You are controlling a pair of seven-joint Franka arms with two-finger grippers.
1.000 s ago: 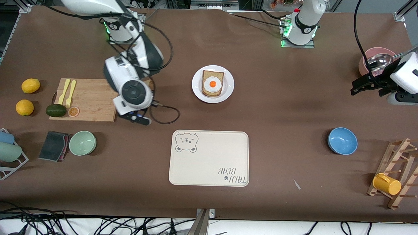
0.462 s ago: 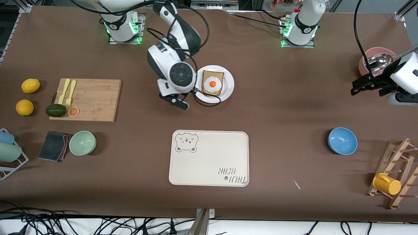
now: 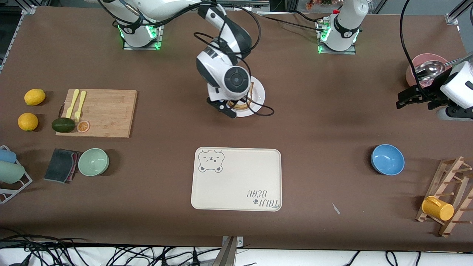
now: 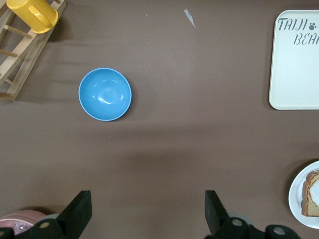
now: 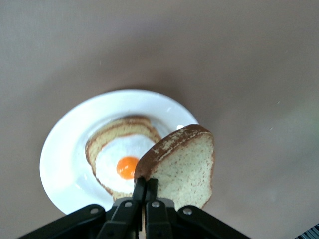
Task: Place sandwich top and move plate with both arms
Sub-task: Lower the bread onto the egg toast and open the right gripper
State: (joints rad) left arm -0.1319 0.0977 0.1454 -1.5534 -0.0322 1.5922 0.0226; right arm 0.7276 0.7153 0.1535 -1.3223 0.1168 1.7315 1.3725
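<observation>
In the front view, your right gripper (image 3: 226, 107) hangs over the plate (image 3: 258, 96), which sits toward the table's robot-side edge, midway along it; your left gripper (image 3: 408, 98) waits near the left arm's end, beside the pink bowl (image 3: 425, 61).

In the left wrist view its fingers (image 4: 79, 211) stand wide, holding nothing.

In the right wrist view you see the gripper pinching the sandwich top (image 5: 182, 167) above the egg slice (image 5: 119, 157).

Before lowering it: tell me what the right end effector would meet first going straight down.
Probably the egg-topped bread on the plate; the right end effector, shut on the sandwich top, hangs above them; height unclear.
</observation>
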